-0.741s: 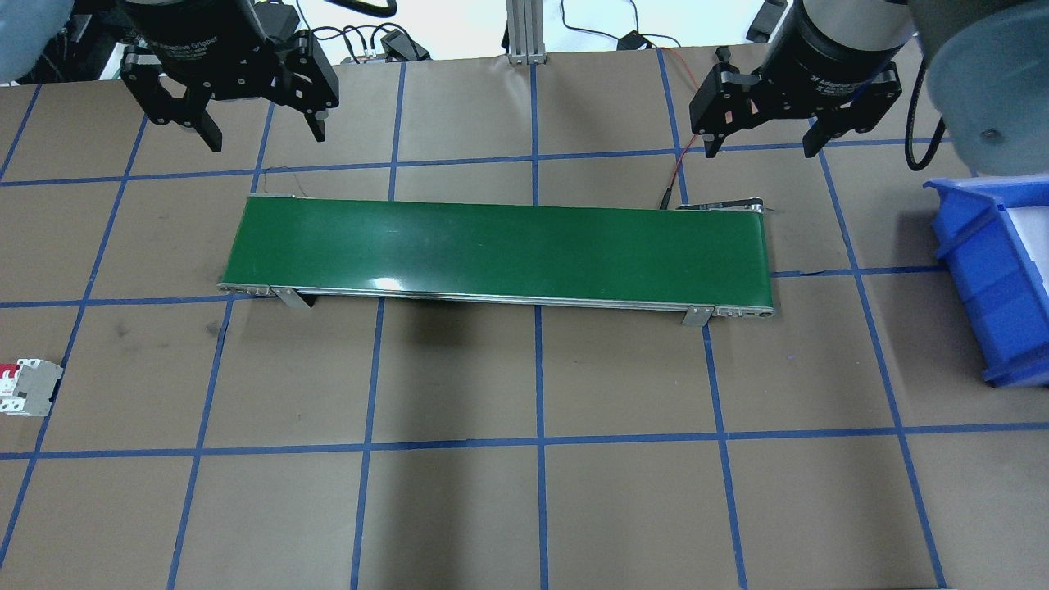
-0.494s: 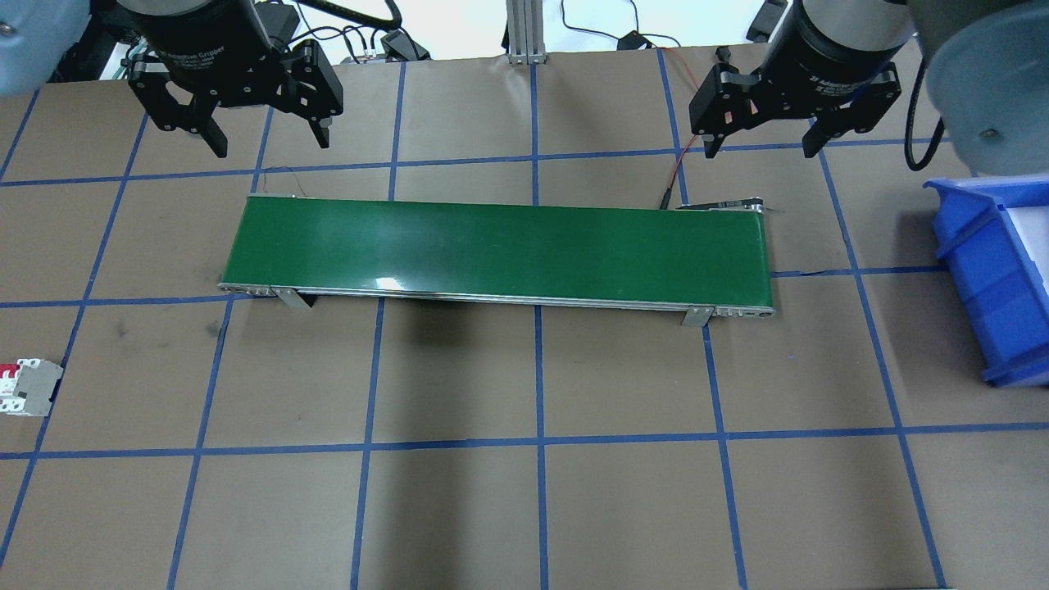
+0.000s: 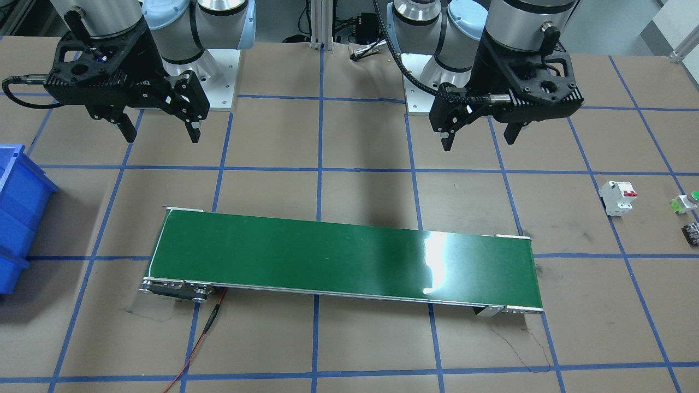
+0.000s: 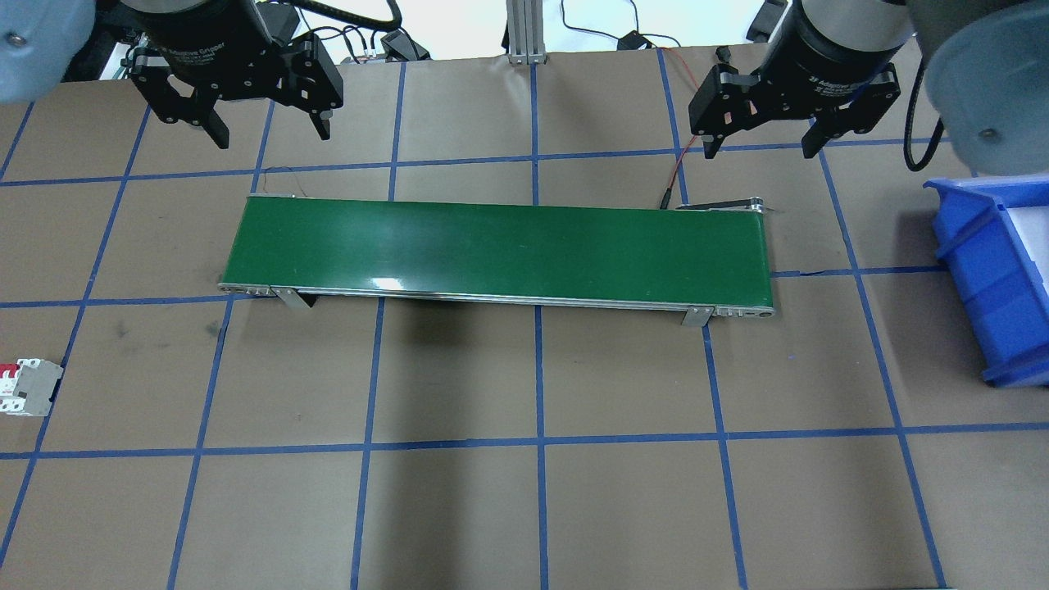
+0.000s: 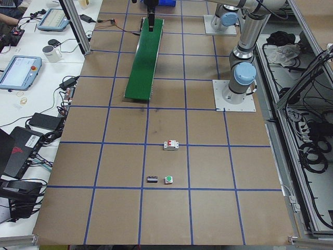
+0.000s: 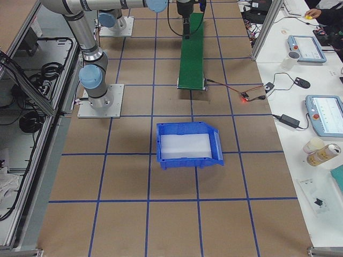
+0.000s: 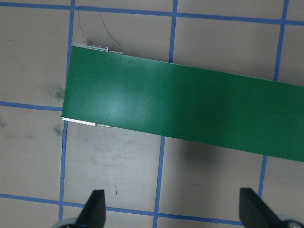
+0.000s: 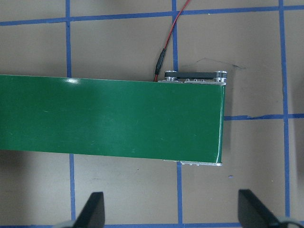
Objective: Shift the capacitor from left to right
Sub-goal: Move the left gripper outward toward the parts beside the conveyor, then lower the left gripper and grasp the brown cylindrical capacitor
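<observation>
The capacitor (image 3: 692, 233) is a small black block at the front-facing view's right edge, on the robot's far left. It also shows in the exterior left view (image 5: 152, 179). It is out of the overhead view. My left gripper (image 4: 270, 135) is open and empty, high over the table behind the belt's left end, far from the capacitor; it also shows in the front-facing view (image 3: 479, 142) and the left wrist view (image 7: 173, 213). My right gripper (image 4: 760, 151) is open and empty behind the belt's right end, and it shows in the right wrist view (image 8: 173, 213).
A green conveyor belt (image 4: 500, 250) lies across the table's middle. A blue bin (image 4: 996, 270) stands at the right end. A white breaker with red switches (image 3: 618, 197) and a green-capped push button (image 3: 687, 202) lie near the capacitor.
My left gripper has shifted slightly to the right in the overhead view, still open. The right gripper has not moved.
</observation>
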### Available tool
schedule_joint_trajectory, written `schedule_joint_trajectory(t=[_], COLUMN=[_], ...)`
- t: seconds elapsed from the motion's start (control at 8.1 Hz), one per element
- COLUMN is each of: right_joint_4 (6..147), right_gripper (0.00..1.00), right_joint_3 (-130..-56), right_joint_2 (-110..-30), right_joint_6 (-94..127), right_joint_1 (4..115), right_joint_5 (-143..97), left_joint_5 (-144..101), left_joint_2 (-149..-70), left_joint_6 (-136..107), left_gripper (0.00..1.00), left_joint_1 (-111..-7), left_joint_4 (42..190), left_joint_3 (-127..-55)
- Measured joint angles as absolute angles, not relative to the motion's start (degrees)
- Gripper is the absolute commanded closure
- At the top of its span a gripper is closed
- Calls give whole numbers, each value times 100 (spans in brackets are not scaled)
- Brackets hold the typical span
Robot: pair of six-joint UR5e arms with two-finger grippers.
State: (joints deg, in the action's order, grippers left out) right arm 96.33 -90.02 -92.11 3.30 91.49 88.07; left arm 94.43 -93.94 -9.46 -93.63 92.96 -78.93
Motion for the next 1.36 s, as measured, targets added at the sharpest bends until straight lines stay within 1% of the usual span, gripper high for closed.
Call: schedule_joint_trajectory(t=[0.37,0.86,1.11,1.36], right_joint_4=[9633,9633,9633,9633], right_gripper=[0,0,0,0], right_joint_3=[-9000,-9000,-9003,-9008], right_joint_2=[-9211,-9211,-9211,-9211], right_joint_6=[346,324,325,333], right_joint_1=[9150,9149,9144,9142], right_joint_5=[8807,8807,8814,8819], left_joint_5=[9443,9502,9522,9534], left_joint_2=[-9396,-9497,-9783,-10337], left_joint_6=[-439,841,1784,2589], left_gripper=[0,0,0,0], left_joint_1=[-8923,-7389,-6414,-5413], left_joint_4=[9128,9093,9060,8879], left_joint_3=[-7862,-7820,-7822,-7801])
